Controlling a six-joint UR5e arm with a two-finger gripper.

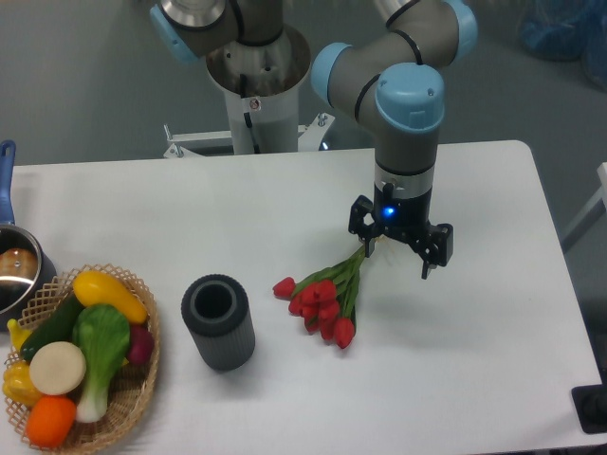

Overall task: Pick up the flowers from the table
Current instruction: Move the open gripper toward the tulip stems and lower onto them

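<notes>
Red flowers [322, 301] lie flat on the white table [493, 332], between the dark vase [219, 322] and the gripper [399, 254]. The gripper hangs open, holding nothing, right over the green stem ends (the thin part). If it closes a bit off to one side, the skinny stems could slip out.
</notes>
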